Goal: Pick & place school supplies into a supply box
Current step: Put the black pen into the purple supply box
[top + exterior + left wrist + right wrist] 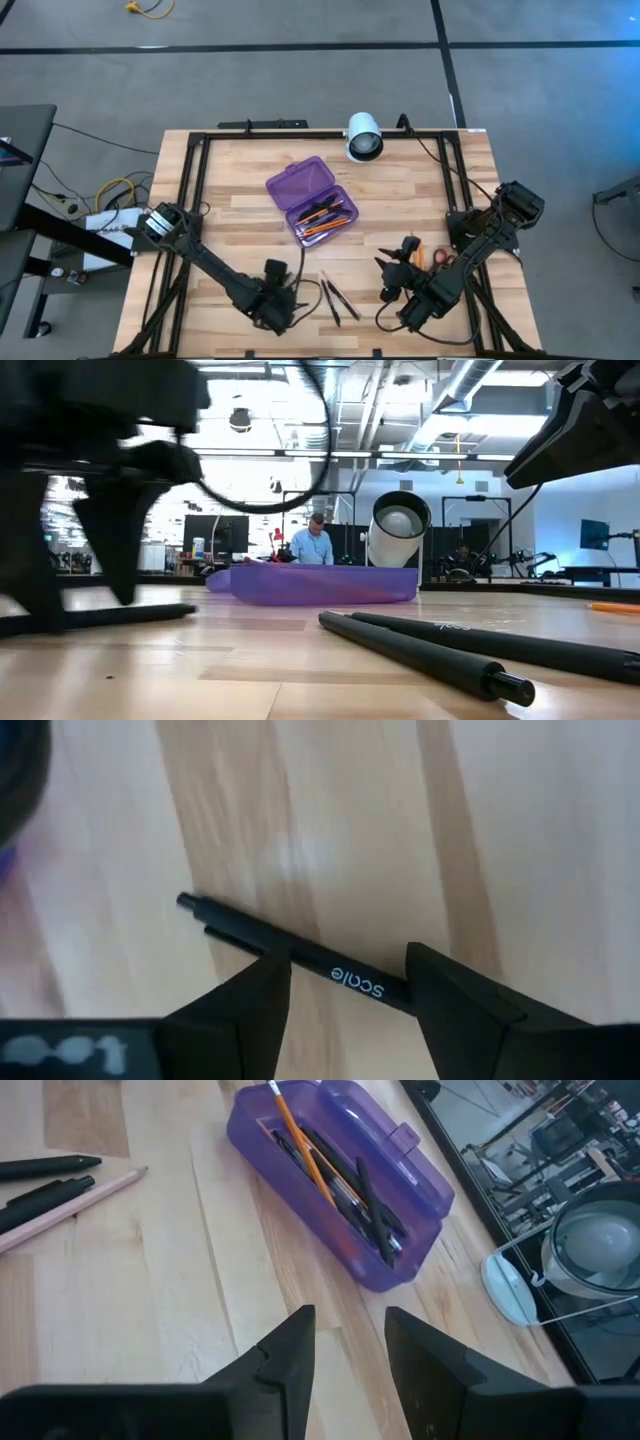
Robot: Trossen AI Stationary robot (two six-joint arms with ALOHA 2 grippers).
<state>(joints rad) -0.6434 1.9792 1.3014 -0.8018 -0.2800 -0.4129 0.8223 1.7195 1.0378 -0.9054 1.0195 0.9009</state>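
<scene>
The left gripper [345,1005] hangs low over the front of the table [240,215], its two fingers [245,1005] spread with a black pen [300,952] lying on the wood between them. In the left wrist view the pen's long axis runs roughly along the line on which the fingers close, not across it, so the fingers do not stand on either side of the barrel; the printed part of the barrel sits in the middle of the gap and the capped end sticks out past one finger. Whether the tips already touch the wood cannot be told. That angle is what the next move depends on: as I judge it, closing the fingers should catch the barrel squarely only after the gripper turns, provided it is low enough. The box [312,200] lies open further back toward the table's middle, its lid swung out, with orange pencils [322,218] and dark pens already inside. More loose pens [335,297] lie on the wood just to the right of the left gripper, between the two arms. The right gripper [348,1345] waits over the front right of the table, fingers slightly apart and empty, aimed toward the box; the scissors [432,258] lie close by its arm. The left arm is plainly the nearer one to the pen.
</scene>
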